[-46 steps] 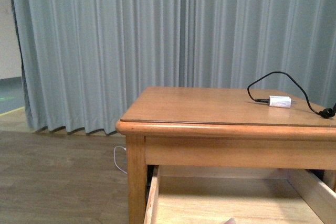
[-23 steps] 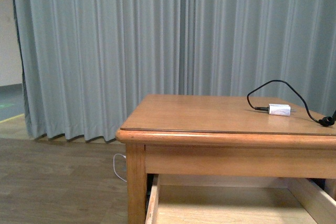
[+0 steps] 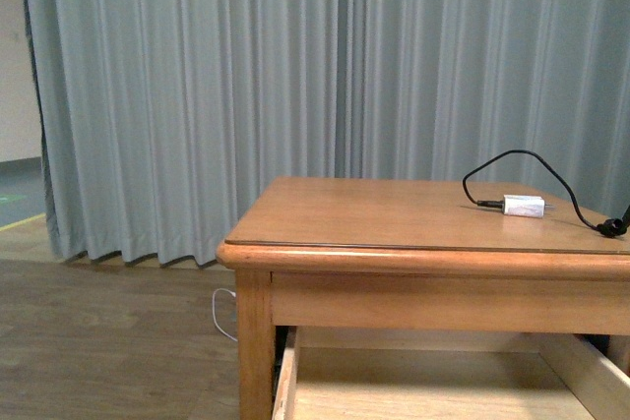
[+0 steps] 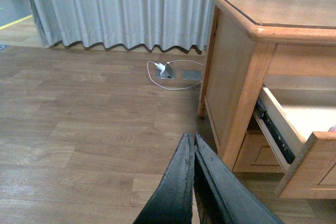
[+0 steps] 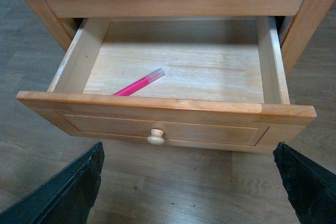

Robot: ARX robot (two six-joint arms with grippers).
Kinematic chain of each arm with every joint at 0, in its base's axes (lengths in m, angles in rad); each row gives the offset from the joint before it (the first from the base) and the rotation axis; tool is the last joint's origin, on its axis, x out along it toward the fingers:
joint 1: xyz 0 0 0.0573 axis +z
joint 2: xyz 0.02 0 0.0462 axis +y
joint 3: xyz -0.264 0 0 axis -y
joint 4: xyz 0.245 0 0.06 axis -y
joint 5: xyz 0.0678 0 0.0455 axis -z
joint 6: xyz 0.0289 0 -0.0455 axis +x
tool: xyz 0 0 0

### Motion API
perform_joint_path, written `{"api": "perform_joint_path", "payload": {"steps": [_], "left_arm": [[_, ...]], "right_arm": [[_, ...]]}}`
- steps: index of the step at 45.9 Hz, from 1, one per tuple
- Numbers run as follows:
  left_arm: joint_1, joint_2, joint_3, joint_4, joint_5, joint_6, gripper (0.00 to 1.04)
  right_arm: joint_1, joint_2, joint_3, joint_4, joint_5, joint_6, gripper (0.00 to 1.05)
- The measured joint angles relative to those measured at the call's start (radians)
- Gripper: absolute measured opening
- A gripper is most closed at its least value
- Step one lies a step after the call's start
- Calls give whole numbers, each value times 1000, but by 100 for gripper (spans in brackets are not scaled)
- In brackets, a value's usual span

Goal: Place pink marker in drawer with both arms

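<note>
The pink marker [image 5: 138,83] lies flat on the pale floor of the open top drawer [image 5: 168,114], near its front left, with its pale cap end pointing inward. The drawer's round knob [image 5: 155,137] faces my right gripper [image 5: 189,182], which is open and empty in front of the drawer, its two black fingertips [image 5: 68,187] far apart. My left gripper [image 4: 192,145] is shut and empty, above the wood floor to the left of the cabinet [image 4: 236,72]. The drawer also shows pulled out in the front view [image 3: 433,390] and in the left wrist view [image 4: 299,140].
A small white charger block [image 3: 523,206] with a black cable [image 3: 512,159] lies on the cabinet top. A grey curtain [image 3: 295,66] hangs behind. A floor socket with a white plug and cable [image 4: 170,71] sits on the floor left of the cabinet.
The front view has tilted up a little since one second ago: the cabinet sits lower in the picture and the pale tip at the bottom edge is gone. No change in the last half second.
</note>
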Motion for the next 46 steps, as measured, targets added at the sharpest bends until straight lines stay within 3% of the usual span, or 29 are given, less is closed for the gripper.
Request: {"api": "perform_joint_path", "payload": {"steps": [3, 6, 20, 23, 27, 29, 37, 41, 46], "left_arm": [[0, -42, -12, -7, -1, 0, 4], [0, -161, -11, -148, 0, 0, 4], [0, -192, -12, -161, 0, 0, 6], [0, -192, -11, -161, 0, 0, 16], [0, -192, -12, -161, 0, 0, 31], [0, -192, -12, -161, 0, 0, 38], [0, -192, -11, -161, 0, 1, 66], [0, -192, -11, -161, 0, 1, 86], [0, -192, -11, -161, 0, 1, 100]], "right_arm": [[0, 0, 0, 0, 0, 0, 96], [0, 0, 0, 0, 0, 0, 96], [0, 0, 0, 0, 0, 0, 96], [1, -2, -2, 6, 11, -4, 96], [37, -17, -73, 196, 196, -66, 96], [40, -5, -76, 203, 225, -76, 96], [13, 173, -71, 79, 157, -111, 96], [-27, 357, -63, 109, 109, -150, 96], [-63, 523, -17, 185, 85, -175, 96]]}}
